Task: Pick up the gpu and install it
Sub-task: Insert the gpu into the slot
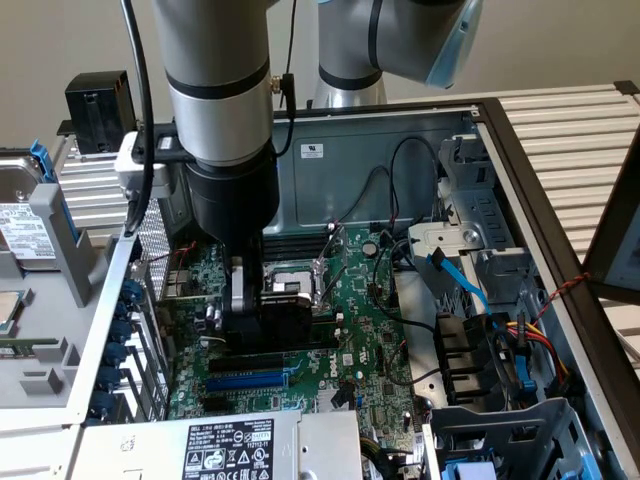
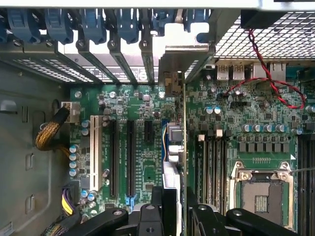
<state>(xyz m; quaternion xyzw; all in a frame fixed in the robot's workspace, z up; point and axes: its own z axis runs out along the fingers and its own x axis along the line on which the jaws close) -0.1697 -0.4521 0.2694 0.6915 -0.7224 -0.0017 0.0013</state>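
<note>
Alignment matters here: my gripper (image 2: 173, 209), partly closed, clamps the gpu (image 2: 173, 147) edge-on straight ahead of its jaws, long axis parallel to the expansion slots (image 2: 130, 157) on the motherboard (image 2: 140, 167), bracket (image 2: 172, 66) toward the blue slot clips (image 2: 93, 24).

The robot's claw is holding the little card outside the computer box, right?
Not quite. The claw is holding the little card inside the computer box, not outside it, low over the green board. The exterior view shows this.
</note>
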